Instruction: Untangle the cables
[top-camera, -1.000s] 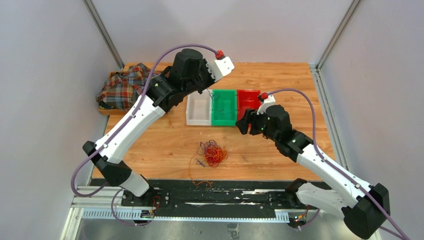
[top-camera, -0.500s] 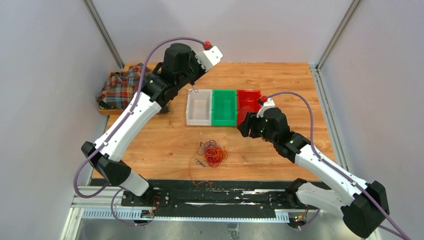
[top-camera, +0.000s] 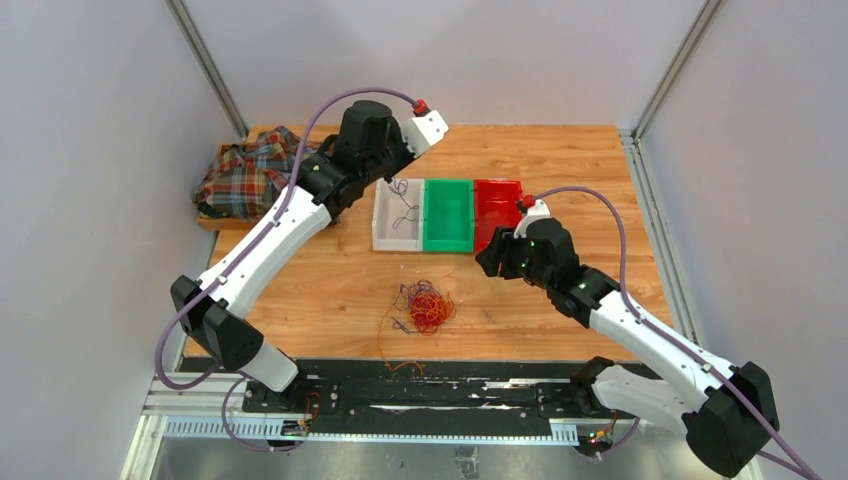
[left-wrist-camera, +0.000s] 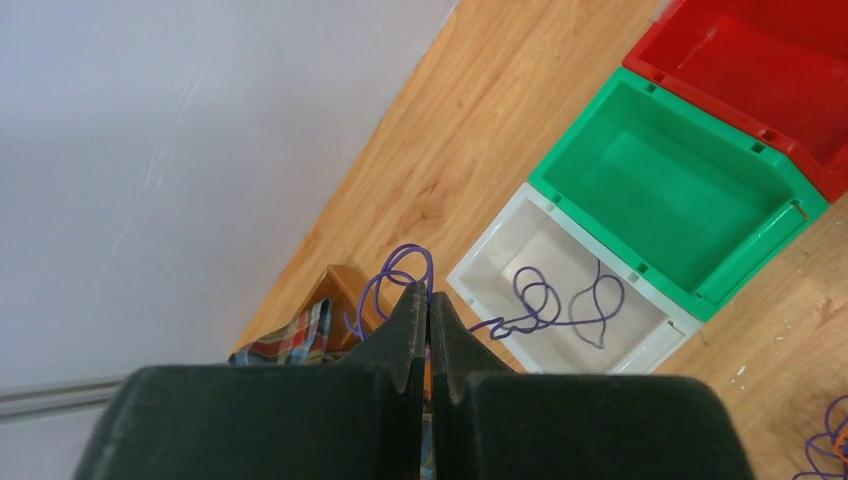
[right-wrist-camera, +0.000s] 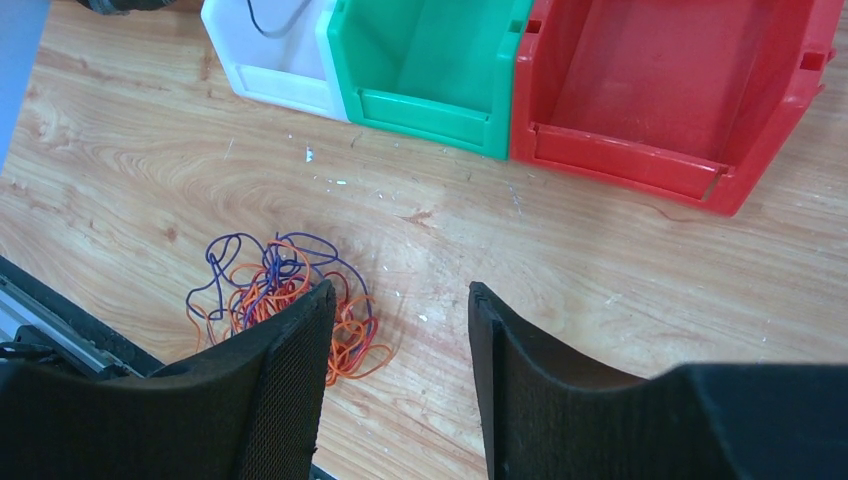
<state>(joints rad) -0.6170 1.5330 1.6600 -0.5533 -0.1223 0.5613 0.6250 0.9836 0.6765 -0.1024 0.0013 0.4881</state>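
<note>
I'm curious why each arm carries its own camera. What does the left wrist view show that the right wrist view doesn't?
Only the left wrist view: the left gripper pinched shut on a purple cable, whose loops reach into the white bin, and a plaid cloth behind.

Only the right wrist view: the right gripper, fingers apart and empty, and the whole tangled clump beside one finger.

Both: the white bin, green bin and red bin in a row on the wooden table, with a strand in the white one.
</note>
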